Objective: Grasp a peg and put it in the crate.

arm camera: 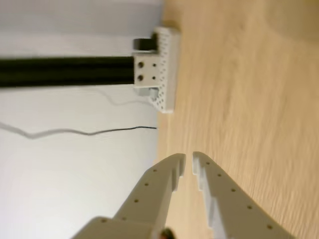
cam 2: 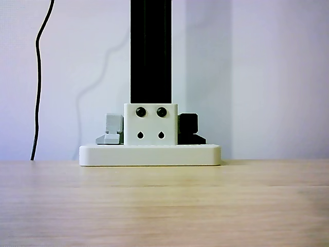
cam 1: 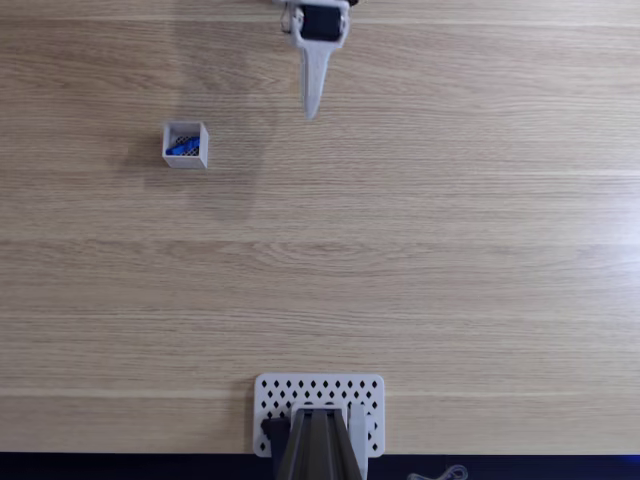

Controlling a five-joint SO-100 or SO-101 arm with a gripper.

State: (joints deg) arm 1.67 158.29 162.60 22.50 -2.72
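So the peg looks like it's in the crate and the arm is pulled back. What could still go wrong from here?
Little is left to go wrong. The blue peg lies inside the crate, which is small and looks light, so a sweep of the arm past it might knock it over. The tool is nearly shut with nothing between its fingers and points toward the perforated plate, so a forward move risks hitting that.

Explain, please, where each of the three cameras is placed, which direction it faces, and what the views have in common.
Fixed view: above the light wooden table, looking straight down; shows the small white square crate holding the blue peg, and the white gripper at the top edge.
Other view: at table height, looking level at the black post on the white perforated plate.
Wrist view: on the arm, picture lying sideways, looking over the gripper, its fingers nearly closed with a narrow gap, toward the same plate.
Shared: all three show the plate.
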